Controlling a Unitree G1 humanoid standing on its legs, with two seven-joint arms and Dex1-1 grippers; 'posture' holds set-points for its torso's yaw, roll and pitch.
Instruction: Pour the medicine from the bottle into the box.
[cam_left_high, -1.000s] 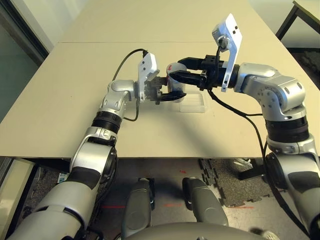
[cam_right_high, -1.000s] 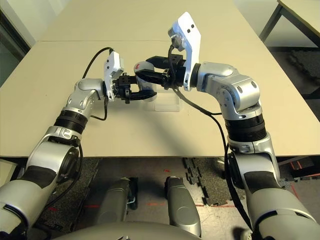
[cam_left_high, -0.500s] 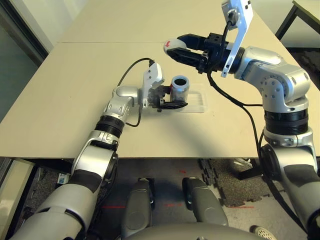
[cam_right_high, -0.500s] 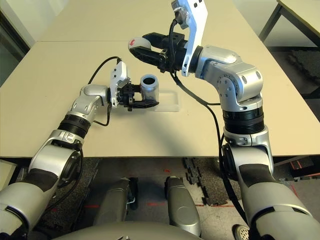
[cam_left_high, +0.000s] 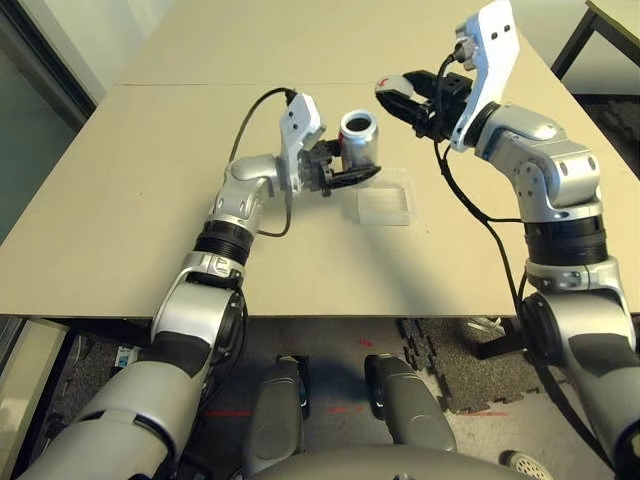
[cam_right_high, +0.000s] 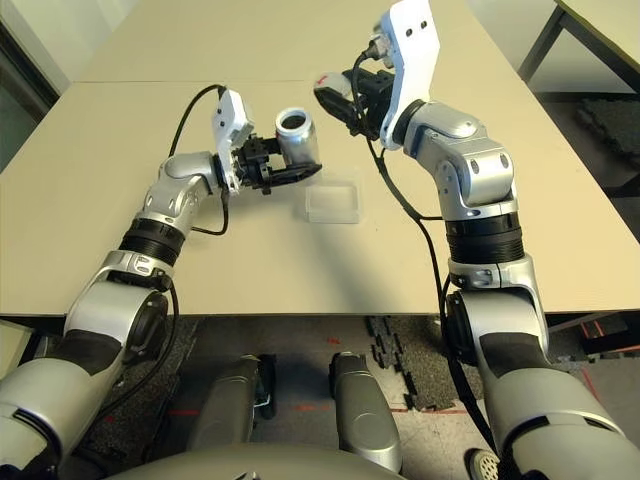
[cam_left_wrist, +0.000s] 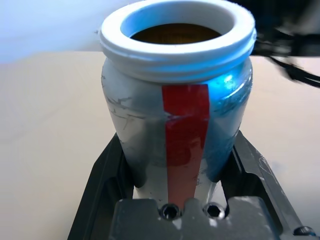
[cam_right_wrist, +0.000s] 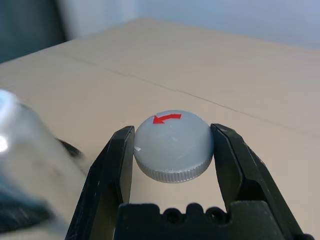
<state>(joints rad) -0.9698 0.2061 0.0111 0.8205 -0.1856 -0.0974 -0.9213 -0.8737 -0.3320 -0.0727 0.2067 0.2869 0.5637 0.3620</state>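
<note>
My left gripper (cam_left_high: 352, 162) is shut on the bottle (cam_left_high: 359, 140), a silver-grey cylinder with a red strip on its label (cam_left_wrist: 184, 145). It holds the bottle about upright in the air, just left of and behind the box. The white-rimmed mouth (cam_left_wrist: 176, 31) is uncapped. The medicine is hidden inside; I see just a dark brownish interior. The box (cam_left_high: 385, 203) is a clear shallow tray lying on the table. My right gripper (cam_left_high: 394, 97) is raised behind and to the right of the bottle, shut on the round grey cap (cam_right_wrist: 172, 144) with a red arrow.
The tan table (cam_left_high: 150, 200) stretches wide on all sides, with a seam (cam_left_high: 180, 85) running across it behind the arms. A dark table leg (cam_left_high: 575, 40) stands at the far right, off the table's edge.
The right gripper took the cap off the bottle, then carried it up and off to the right. The left gripper raised the open bottle a little.
</note>
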